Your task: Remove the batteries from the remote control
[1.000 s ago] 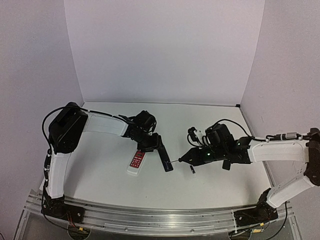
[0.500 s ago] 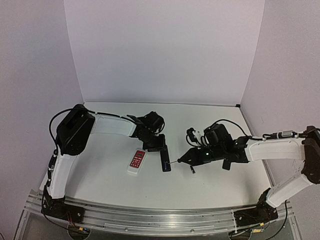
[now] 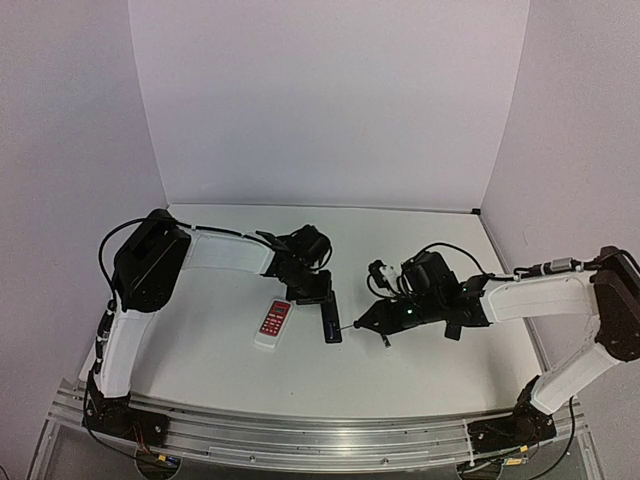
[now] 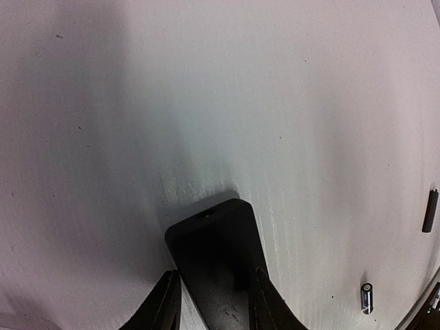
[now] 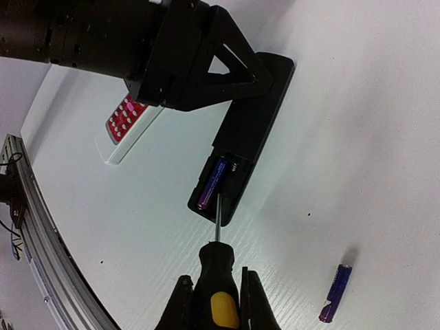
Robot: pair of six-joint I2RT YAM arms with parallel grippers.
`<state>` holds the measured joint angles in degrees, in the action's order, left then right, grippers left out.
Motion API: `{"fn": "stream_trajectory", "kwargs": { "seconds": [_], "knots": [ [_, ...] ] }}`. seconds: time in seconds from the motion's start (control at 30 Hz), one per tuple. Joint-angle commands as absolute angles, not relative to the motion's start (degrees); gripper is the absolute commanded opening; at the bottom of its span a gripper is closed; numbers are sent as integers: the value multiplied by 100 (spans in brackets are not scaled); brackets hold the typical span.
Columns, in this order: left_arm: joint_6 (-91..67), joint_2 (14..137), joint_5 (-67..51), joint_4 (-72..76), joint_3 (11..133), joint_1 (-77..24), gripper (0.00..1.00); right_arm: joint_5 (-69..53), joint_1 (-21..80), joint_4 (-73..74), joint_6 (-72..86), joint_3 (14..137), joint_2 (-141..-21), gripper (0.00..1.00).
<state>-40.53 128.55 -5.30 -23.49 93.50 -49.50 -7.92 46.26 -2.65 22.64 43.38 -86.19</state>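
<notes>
Purple wrap marks the one cell [image 5: 212, 181] in the open bay of the remote control [image 5: 256, 103]. The remote lies near the middle of the worktop [image 3: 200, 360], a little toward the near edge. Another of the batteries [image 5: 335, 293] lies loose just beside it on the right-edge side. The left gripper [image 4: 213, 292] is clamped on the remote's far end. The right gripper [image 5: 216, 306] is clenched around the screwdriver [image 5: 216, 275], whose tip sits at the near end of the seated cell. The danger is in the prying. The tip may skid off the rounded cell and gouge the bay. Too hard a lever may twist the remote out of the left jaws. The freed cell may also spring out and roll toward the near edge
</notes>
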Motion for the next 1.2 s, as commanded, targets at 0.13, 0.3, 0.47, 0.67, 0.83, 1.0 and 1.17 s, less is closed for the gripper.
{"fn": "stream_trajectory", "kwargs": {
  "seconds": [0.13,0.3,0.47,0.67,0.83,1.0,1.17],
  "knots": [
    [-4051,13275,-552,-3138,8905,-5042,31,-822,4604,-619,2048,4325,-8860,0],
    [-4112,13364,-595,-3134,8833,-5061,27,-855,4603,-896,1974,4120,-8981,0],
    [-4214,13398,-660,-3130,8626,-5095,24,-956,4596,-1267,2006,3870,-9131,0],
    [-4362,13412,-702,-3221,8269,-5160,19,-1004,4581,-1685,2199,3596,-9357,0],
    [-4467,13471,-738,-3289,8008,-5251,17,-853,4566,-2101,2383,3341,-9485,0],
    [-4544,13541,-766,-3350,7894,-5281,13,-762,4565,-2530,2545,3130,-9622,0],
    [-4623,13531,-904,-3251,7768,-5304,12,-845,4564,-3256,2800,2987,-9896,0]
  ]
}}
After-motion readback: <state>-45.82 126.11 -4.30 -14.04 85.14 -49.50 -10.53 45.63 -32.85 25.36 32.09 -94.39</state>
